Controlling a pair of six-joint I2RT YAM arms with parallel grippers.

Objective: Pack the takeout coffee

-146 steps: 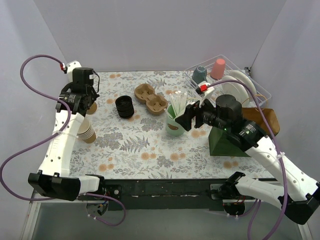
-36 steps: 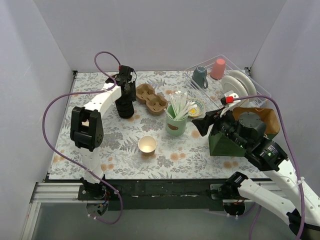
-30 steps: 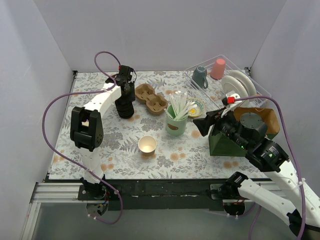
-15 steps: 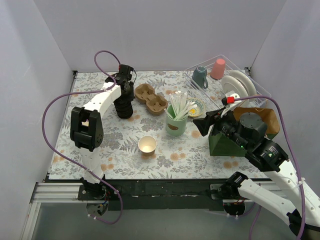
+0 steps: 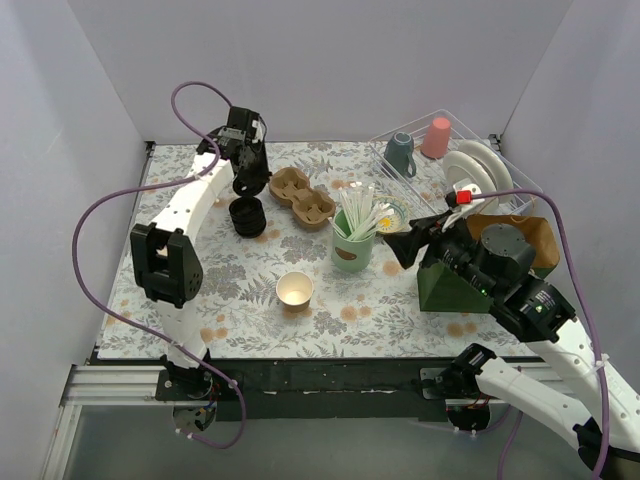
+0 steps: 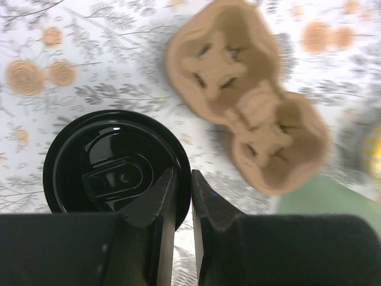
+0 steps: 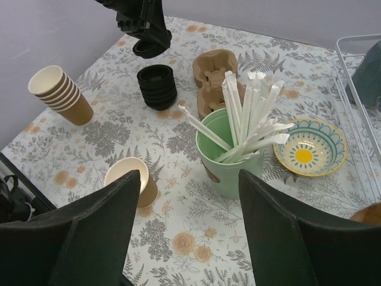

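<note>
**Left gripper pinches a black lid; the paper cup stands open**

The left gripper point(image 6: 183, 176) has its fingers drawn almost together, clamped on the rim of a round black lid point(image 6: 113, 173). In the right wrist view this lid hangs in the air, clear of the counter point(image 5: 200, 300). Just below it stands the stack of lids point(image 5: 247, 217), black and ribbed. Just beside that stack lies the brown two-pocket carrier point(image 5: 300, 197), both pockets bare.

Nearer the arm bases, well apart from the carrier, the small brown paper cup point(image 5: 294, 290) stands upright with no lid on it, its pale inside showing.

The right gripper point(image 5: 405, 245) hovers near the green cup point(image 5: 350, 252) with its fingers spread wide, touching nothing. White straws point(image 7: 247, 113) lean out of that green cup. A yellow and blue bowl point(image 7: 311, 155) sits just beside it. A sleeve of nested paper cups point(image 7: 59, 92) stands upright near the counter's left edge.
</note>
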